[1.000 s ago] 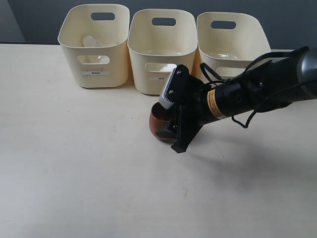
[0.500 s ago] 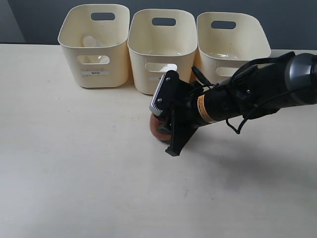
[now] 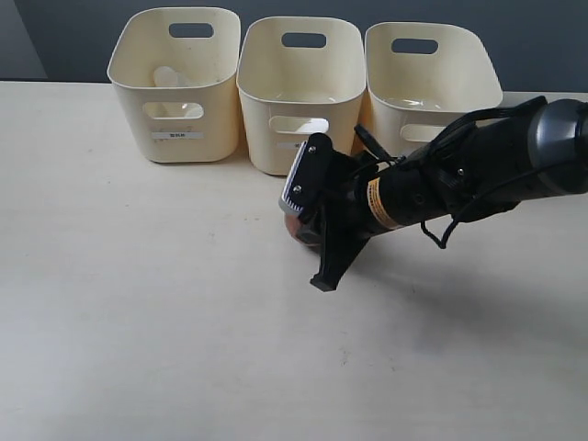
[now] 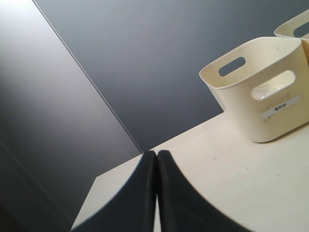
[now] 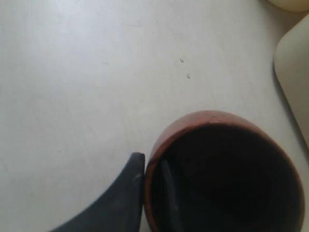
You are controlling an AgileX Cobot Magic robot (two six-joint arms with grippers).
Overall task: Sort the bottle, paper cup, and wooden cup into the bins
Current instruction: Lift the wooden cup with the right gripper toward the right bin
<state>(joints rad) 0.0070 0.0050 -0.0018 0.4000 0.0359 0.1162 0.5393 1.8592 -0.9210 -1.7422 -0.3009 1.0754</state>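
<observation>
The right gripper (image 3: pixel 308 230) is pinching the wooden cup (image 3: pixel 292 225) by its wall: in the right wrist view one dark finger (image 5: pixel 116 198) is pressing against the outside of the reddish-brown rim, while the other is showing as a faint strip inside the dark bowl. A hold across the wall suits this cup, I judge, since its rounded egg shape would offer poor purchase to a grasp around the belly. In the exterior view the cup is peeking out just beside the gripper's lower edge, mostly hidden by it (whether it is lifted clear of the table (image 3: pixel 138 322) I cannot tell).

The three bins (image 3: pixel 299 92) are standing in a row just beyond the gripper, the middle one nearest, so the carry looks short. The farthest bin from the right gripper is already holding a pale translucent thing, probably the bottle (image 3: pixel 168 78), though it is too indistinct to be sure. The paper cup is not showing in any view.

The left gripper (image 4: pixel 156 193) is idling with its fingers pressed together on nothing, looking toward one labelled bin well away from it.
</observation>
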